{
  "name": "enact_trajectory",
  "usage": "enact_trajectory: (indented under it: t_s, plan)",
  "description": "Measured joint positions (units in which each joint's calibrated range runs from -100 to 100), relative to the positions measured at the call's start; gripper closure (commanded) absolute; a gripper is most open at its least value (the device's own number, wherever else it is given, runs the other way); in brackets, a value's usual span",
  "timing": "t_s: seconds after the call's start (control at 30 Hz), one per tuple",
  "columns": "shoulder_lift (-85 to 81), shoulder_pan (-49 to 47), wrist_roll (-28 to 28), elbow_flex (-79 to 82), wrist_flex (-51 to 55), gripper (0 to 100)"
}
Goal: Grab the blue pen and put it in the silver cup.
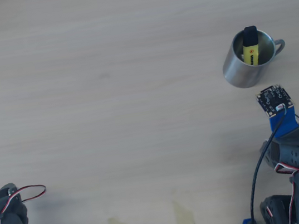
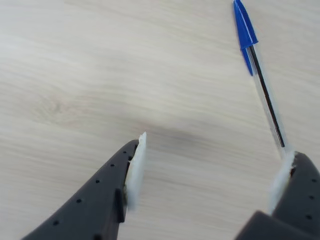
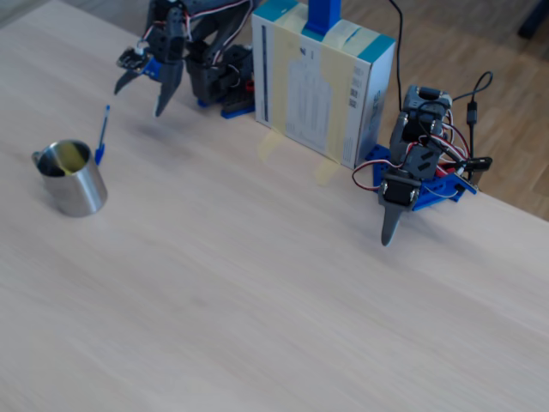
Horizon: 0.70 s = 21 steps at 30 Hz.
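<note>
Wrist view, your stock: gripper [image 2: 210, 167] spread open, empty; blue pen [image 2: 260, 75] flat on table [image 2: 75, 75], beside one fingertip; silver cup [image 3: 73, 182] out of view.

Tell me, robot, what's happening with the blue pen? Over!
Gripper open, empty, above table. Blue pen flat on wood beside silver cup, tail end near one fingertip. Yellow highlighter already in cup. Path clear.
</note>
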Motion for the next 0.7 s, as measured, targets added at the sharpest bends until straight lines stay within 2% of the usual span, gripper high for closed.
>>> enact_trajectory:
  t_s: [0.5, 0.7]
  plan:
    - [16.42, 0.59, 11.07, -14.16, -0.17, 61]
    - [27.26, 0.59, 13.28, -20.47, -0.17, 61]
